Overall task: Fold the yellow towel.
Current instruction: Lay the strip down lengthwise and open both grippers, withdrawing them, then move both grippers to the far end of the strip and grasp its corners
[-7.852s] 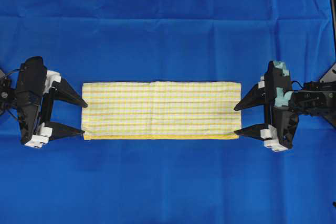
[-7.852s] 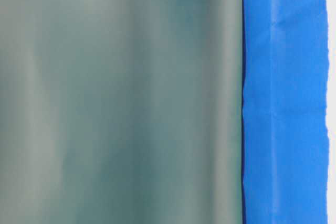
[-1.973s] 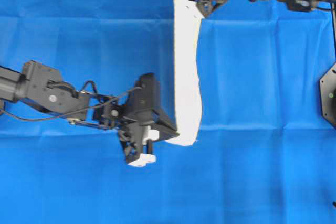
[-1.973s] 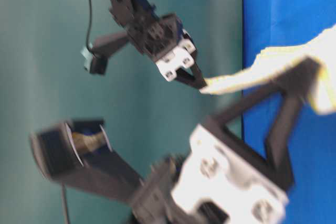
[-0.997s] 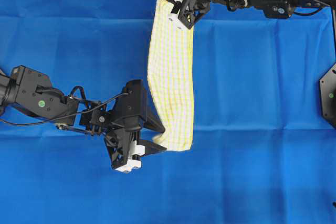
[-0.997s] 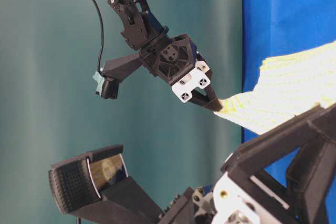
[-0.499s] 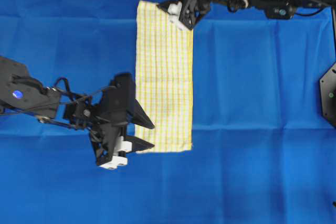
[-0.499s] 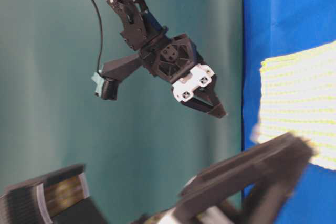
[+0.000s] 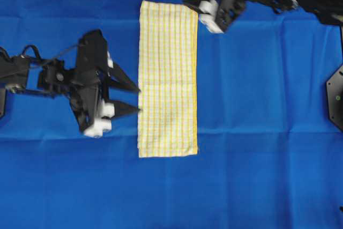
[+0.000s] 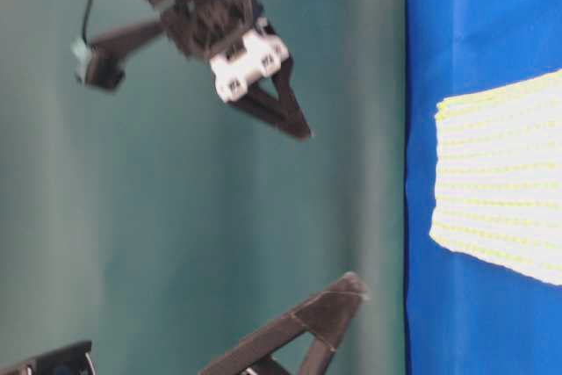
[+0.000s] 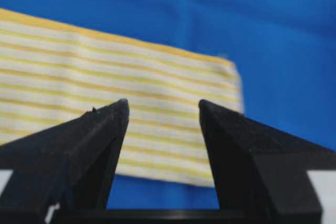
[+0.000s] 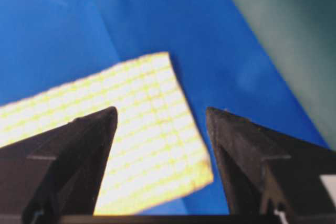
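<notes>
- The plain blue cloth (image 9: pixel 257 132) is covering the whole work surface in the overhead view, creased in faint straight lines; in the table-level view it is showing as a blue band beside a dull green backdrop (image 10: pixel 193 217).
- The yellow towel (image 9: pixel 168 79), a thin white cloth checked with fine yellow stripes and hemmed in yellow, is lying flat on the blue cloth as a long narrow folded strip. It is running from near the far edge of the cloth to well past the middle, a little left of centre, with layered edges showing along its near end.
- The left gripper (image 9: pixel 134 98), black with white blocks at the finger bases, is hovering just beside the towel's left long edge, its tips pointing at the cloth. Its jaws are standing apart and nothing is lying between them; in its wrist view the towel is sitting beyond the two dark fingers (image 11: pixel 89 145).
- The right gripper (image 9: pixel 194 8), also black with white blocks, is sitting near the towel's far right corner. Its jaws are spread wide and are holding nothing; the wrist view is showing the towel's corner between and beyond the fingers (image 12: pixel 247 150).
</notes>
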Robot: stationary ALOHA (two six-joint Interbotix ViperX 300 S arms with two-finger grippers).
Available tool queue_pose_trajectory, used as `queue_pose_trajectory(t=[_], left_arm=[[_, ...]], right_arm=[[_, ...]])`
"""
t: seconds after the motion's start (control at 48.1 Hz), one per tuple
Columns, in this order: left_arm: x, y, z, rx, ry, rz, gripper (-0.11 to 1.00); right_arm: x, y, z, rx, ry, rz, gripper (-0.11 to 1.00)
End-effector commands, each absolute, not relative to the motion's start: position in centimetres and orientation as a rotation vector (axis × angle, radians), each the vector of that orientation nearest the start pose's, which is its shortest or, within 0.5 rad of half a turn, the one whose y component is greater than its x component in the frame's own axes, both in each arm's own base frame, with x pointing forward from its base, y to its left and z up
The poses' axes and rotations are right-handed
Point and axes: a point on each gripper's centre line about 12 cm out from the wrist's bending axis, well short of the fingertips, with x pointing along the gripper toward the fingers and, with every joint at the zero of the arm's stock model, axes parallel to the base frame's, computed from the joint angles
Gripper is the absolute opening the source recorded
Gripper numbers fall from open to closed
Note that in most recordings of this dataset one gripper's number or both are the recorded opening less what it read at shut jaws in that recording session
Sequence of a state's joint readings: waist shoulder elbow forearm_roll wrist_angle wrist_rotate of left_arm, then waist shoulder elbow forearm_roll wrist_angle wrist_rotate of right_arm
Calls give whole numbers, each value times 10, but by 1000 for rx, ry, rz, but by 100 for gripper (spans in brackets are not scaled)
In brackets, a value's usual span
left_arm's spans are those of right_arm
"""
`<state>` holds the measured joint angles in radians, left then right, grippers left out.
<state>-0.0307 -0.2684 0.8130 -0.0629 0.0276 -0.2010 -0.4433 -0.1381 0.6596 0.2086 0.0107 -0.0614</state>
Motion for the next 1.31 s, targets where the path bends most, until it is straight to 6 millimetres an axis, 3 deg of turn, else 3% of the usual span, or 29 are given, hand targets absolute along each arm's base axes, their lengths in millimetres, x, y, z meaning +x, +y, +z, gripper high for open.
queue_pose_trajectory(t=[0.0,0.104,0.249,0.499,0.686,0.976,1.288], left_arm=[[327,6,224,-223,527,77,49],[318,24,223,-183,516,116,52],[310,33,225,-163,481,138,55],[309,41,222,-168,462,166,74],[314,69,212,-183,448,250,76],[326,127,167,-218,491,405,77],[351,170,135,-249,527,485,78]], right_arm=[[329,-151,237,263,434,-464,69],[314,-133,235,269,423,-440,69],[300,-106,235,268,396,-387,70],[299,-106,232,276,395,-392,72],[305,-126,221,293,411,-448,77],[321,-174,188,365,479,-568,80],[347,-201,146,430,511,-637,80]])
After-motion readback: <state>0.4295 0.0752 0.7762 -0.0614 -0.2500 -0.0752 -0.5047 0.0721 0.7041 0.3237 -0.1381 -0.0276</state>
